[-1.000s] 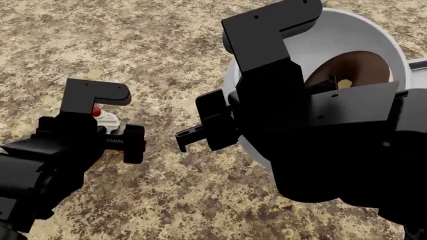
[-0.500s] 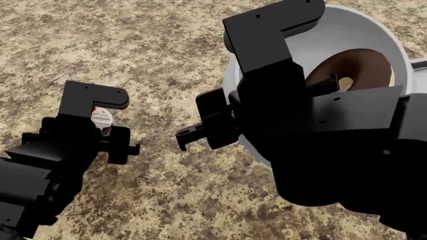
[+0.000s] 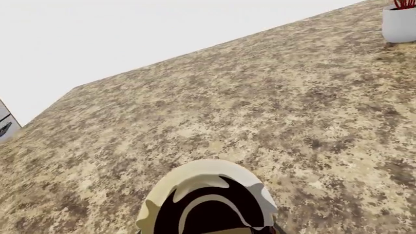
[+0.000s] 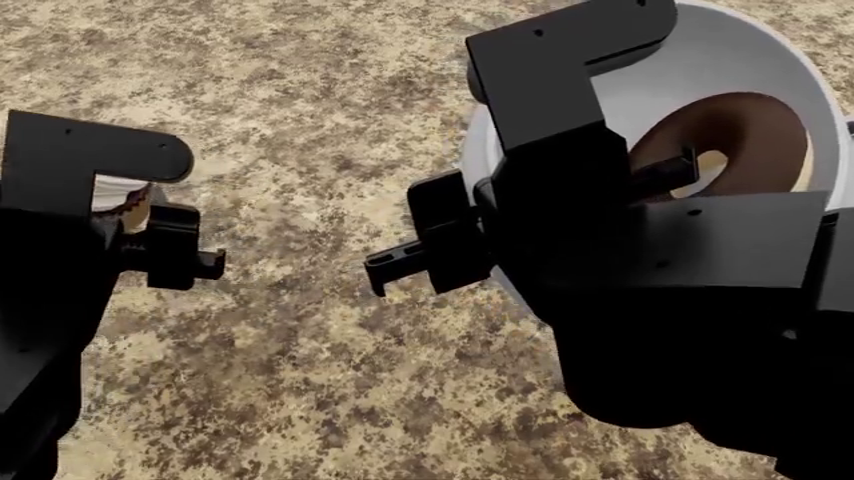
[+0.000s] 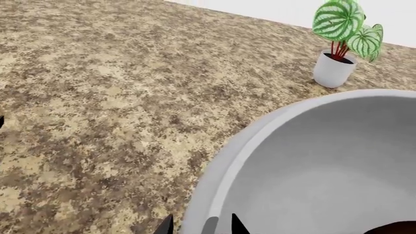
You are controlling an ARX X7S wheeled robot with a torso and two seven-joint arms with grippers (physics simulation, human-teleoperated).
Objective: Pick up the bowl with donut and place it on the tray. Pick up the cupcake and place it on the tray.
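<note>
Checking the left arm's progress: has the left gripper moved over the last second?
Yes. In the head view the left gripper has shifted leftward, away from the bowl, and now hides most of the cupcake.

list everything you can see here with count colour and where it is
bowl: 1, glossy white, head view's right, rim between the right gripper's fingers
donut: 1, chocolate brown, leaning inside the bowl
cupcake: 1, white frosting, right at the left gripper
potted plant: 1, green striped leaves, white pot, far across the counter
counter: 1, speckled tan, under it all
left gripper: 1, black, around the cupcake
right gripper: 1, black, at the bowl's rim
</note>
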